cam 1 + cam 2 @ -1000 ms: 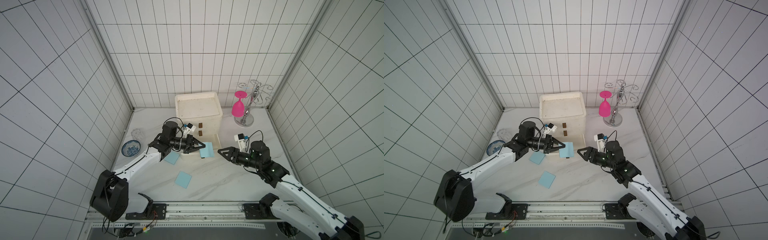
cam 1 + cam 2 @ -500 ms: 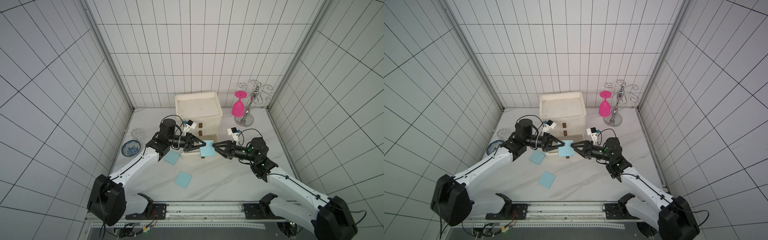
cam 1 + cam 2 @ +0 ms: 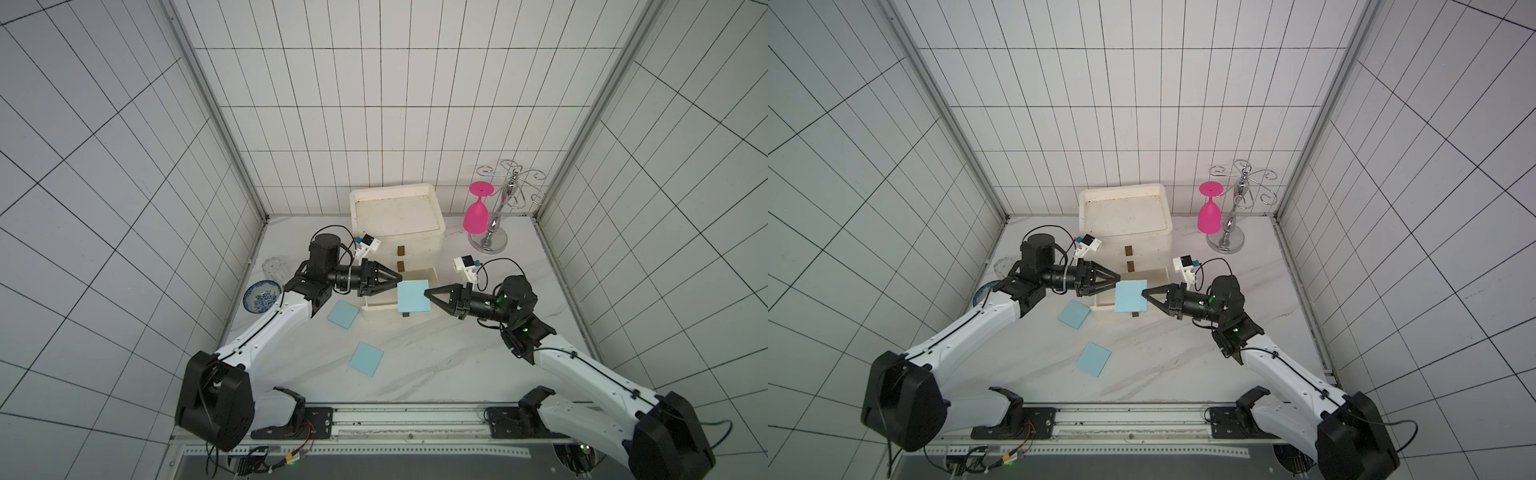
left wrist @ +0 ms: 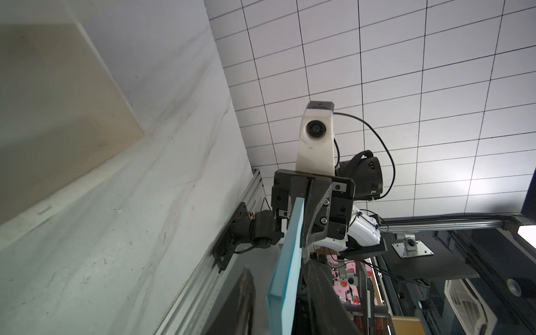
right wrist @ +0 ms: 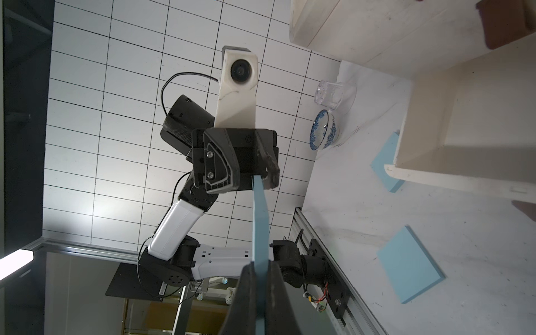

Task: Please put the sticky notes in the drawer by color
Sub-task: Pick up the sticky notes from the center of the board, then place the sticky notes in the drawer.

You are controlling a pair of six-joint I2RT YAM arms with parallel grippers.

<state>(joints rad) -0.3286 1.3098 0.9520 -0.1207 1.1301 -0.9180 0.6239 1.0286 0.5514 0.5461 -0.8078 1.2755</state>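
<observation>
**Right gripper [image 3: 424,293] clamped on the held blue pad [image 3: 412,296]; left gripper [image 3: 401,279] parted**

Both top views show the two grippers meeting almost tip to tip above the pulled-out bottom drawer [image 3: 380,309] of the drawer chest [image 3: 419,249]. The held blue pad [image 3: 1130,296] spans the gap between them, clear of the table [image 3: 436,365]. The chest's two upper drawers are closed.

In the right wrist view, the right fingers [image 5: 246,295] press on both faces of the pad's near edge [image 5: 260,226]. The left fingers [image 5: 220,162] stand apart around its far edge. The pad seems to lie against one of them, though the angle does not settle contact. In the left wrist view the pad [image 4: 287,261] is seen edge-on, with a gap between it and one left finger.

One second earlier the left gripper alone pinched the pad, and the right gripper stood well apart with its jaws wide. Half a second earlier the right gripper had reached the pad with its jaws narrowing. It is now closed on the pad and the left jaws have opened. The pad itself has hardly shifted.

The two loose pads lie where they did. The blue pad beside the drawer [image 3: 343,315] is just off the drawer's front corner, and the blue pad near the rail [image 3: 366,359] lies apart from it on the table.
</observation>
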